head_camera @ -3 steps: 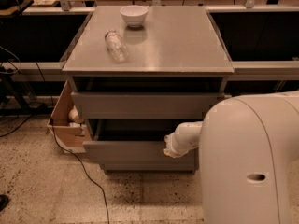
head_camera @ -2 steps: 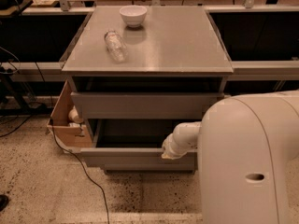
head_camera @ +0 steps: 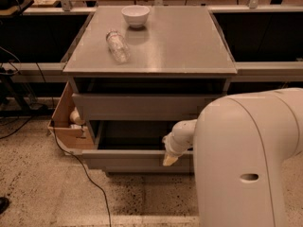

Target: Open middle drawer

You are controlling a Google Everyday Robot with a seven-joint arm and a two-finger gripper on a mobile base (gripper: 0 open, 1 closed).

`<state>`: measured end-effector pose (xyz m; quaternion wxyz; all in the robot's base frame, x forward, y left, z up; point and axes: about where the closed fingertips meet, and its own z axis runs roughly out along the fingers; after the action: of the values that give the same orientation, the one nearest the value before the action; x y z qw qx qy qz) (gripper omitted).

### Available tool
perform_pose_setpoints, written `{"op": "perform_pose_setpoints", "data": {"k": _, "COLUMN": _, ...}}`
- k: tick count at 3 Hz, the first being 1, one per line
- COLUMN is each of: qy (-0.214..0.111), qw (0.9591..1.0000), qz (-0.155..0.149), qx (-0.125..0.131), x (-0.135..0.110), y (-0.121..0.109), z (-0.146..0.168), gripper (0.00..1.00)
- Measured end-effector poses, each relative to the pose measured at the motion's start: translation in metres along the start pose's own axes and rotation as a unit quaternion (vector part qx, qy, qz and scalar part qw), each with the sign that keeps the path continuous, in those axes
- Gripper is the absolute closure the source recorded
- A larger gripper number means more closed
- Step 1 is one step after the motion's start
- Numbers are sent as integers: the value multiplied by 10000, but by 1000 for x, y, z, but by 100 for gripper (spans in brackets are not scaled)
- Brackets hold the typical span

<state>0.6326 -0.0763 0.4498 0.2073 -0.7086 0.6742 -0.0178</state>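
One smooth white robot arm (head_camera: pixel 251 164), rounded and glossy, fills the corner to the right of and below the gripper (head_camera: pixel 169 159). The gripper's tan tip sits at the front rim of the middle drawer (head_camera: pixel 123 161). The gripper is open.

One matte grey cabinet (head_camera: pixel 180 41), flat-topped and square-edged, rises above and behind the gripper. Two drawer fronts show. The top drawer (head_camera: pixel 147 107), a wide plain panel, is partly open just above the gripper. The middle drawer stands open, its shallow dark box directly behind the gripper and its handleless front stretching away to the left.

One brown cardboard box (head_camera: pixel 66 122) leans against the cabinet well to the gripper's left. One thin black cable (head_camera: pixel 87 176) snakes over the speckled floor (head_camera: pixel 42 193) lower left. Far above the gripper on the cabinet top rest one round white bowl (head_camera: pixel 135 15) and, nearer, one clear ribbed plastic bottle (head_camera: pixel 117 45) lying on its side.
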Motion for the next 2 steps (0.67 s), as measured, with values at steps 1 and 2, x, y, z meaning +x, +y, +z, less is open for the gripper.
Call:
{"op": "perform_pose_setpoints", "data": {"k": 1, "qy": 55, "qw": 9998, "qz": -110, "qx": -139, "x": -2, "y": -1, "z": 2, "gripper": 0}}
{"op": "perform_pose_setpoints", "data": {"k": 2, "qy": 59, "qw": 9994, "qz": -164, "qx": -293, "x": -4, "y": 1, "z": 11, "gripper": 0}}
